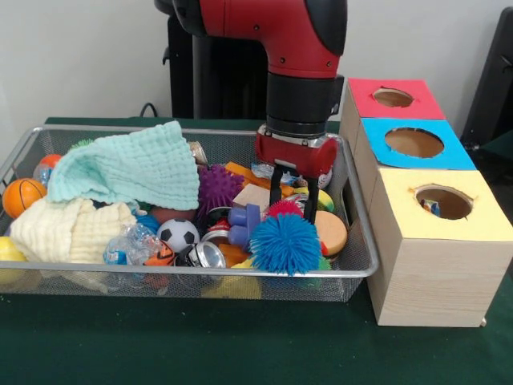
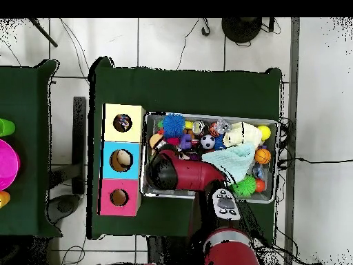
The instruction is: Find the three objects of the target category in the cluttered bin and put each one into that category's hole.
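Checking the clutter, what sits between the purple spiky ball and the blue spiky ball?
In the front view, a pale wooden block and a purple plastic piece lie between them.

I see even, fairly bright indoor light from above; the wire bin throws only a soft shadow on the green surface; a small glint sits on the silver can; the front view is slightly soft, with no harsh glare.

bin: wire mesh | boxes: wood grain | cloth: seemingly waffle-textured
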Available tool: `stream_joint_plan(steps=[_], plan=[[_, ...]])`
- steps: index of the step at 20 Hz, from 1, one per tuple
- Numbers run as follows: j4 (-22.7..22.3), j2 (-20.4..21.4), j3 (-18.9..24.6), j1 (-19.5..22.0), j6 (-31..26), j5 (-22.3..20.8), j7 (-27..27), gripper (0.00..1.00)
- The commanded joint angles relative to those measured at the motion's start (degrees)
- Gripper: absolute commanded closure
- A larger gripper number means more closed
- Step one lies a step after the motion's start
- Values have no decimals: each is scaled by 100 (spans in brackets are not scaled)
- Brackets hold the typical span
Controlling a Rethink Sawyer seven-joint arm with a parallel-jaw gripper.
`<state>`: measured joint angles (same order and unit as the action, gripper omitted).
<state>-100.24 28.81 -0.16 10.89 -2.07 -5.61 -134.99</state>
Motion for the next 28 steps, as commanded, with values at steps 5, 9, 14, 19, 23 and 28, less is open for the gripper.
stream_joint_plan(steps=[5, 9, 14, 19, 23, 28], plan=[[713, -609, 182, -207, 496, -27, -407, 0], [911, -838, 96, -280, 639, 8, -442, 0], [1162, -1077, -4, -334, 754, 10, -441, 0], [1207, -1127, -234, -468, 879, -11, -481, 100], [1195, -1106, -423, -592, 912, 5, -495, 100], [912, -860, -542, -651, 942, 13, -592, 100]])
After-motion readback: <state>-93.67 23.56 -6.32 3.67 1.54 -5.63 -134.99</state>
